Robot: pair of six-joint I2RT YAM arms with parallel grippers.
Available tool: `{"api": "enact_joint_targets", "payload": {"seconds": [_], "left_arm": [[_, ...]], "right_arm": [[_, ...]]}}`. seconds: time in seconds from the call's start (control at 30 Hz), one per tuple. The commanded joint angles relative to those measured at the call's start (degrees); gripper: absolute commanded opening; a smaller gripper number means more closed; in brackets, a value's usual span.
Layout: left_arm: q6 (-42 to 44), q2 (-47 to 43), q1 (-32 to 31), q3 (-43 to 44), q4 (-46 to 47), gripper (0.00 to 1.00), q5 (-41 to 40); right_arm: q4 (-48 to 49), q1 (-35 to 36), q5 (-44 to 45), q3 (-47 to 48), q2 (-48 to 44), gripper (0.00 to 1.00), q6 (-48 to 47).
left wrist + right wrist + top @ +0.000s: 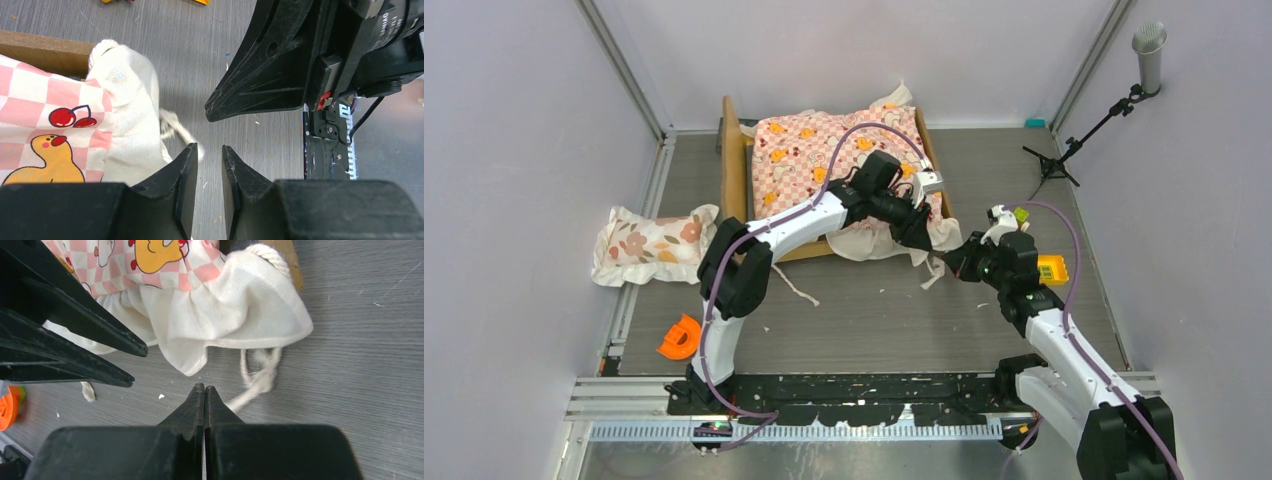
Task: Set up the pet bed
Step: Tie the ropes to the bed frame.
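Observation:
The pet bed (730, 160) stands at the back centre, headboard on the left. The pink-checkered ruffled sheet (824, 150) covers its mattress panel, which is hidden. The sheet's white ruffle (894, 240) hangs over the bed's near right corner. My left gripper (921, 235) hovers at that corner; in the left wrist view (210, 150) it is slightly open and empty, beside the ruffle (130, 100) and a loose cord (175, 131). My right gripper (954, 262) sits just right of it; in the right wrist view (204, 387) it is shut and empty, below the ruffle (235, 315).
The floral ruffled pillow (649, 243) lies on the floor left of the headboard. An orange piece (681, 338) lies near the left arm's base. A yellow item (1052, 268) sits by the right arm. A microphone stand (1074, 145) stands at the back right.

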Motion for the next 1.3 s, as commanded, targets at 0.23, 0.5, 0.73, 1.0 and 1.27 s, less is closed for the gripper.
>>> {"api": "enact_joint_targets", "payload": {"seconds": [0.23, 0.5, 0.73, 1.0, 1.27], "left_arm": [[2.07, -2.97, 0.30, -6.21, 4.90, 0.28, -1.14], [5.16, -6.88, -3.37, -15.71, 11.47, 0.28, -12.69], [3.42, -11.13, -8.62, -20.07, 18.26, 0.26, -23.17], [0.40, -12.33, -10.51, -25.10, 28.09, 0.23, -28.22], [-0.73, -4.96, -16.67, -18.88, 29.26, 0.25, -43.43]], "right_arm": [[-7.21, -0.14, 3.09, 6.30, 0.70, 0.01, 1.39], [-18.02, -0.19, 14.53, 11.40, 2.54, 0.01, 10.50], [-23.42, -0.46, 17.97, 13.51, 7.79, 0.35, 16.02], [-23.66, -1.30, 22.64, 12.86, 8.09, 0.42, 23.38], [-45.48, -2.63, 44.50, 26.26, -5.44, 0.47, 26.19]]}}
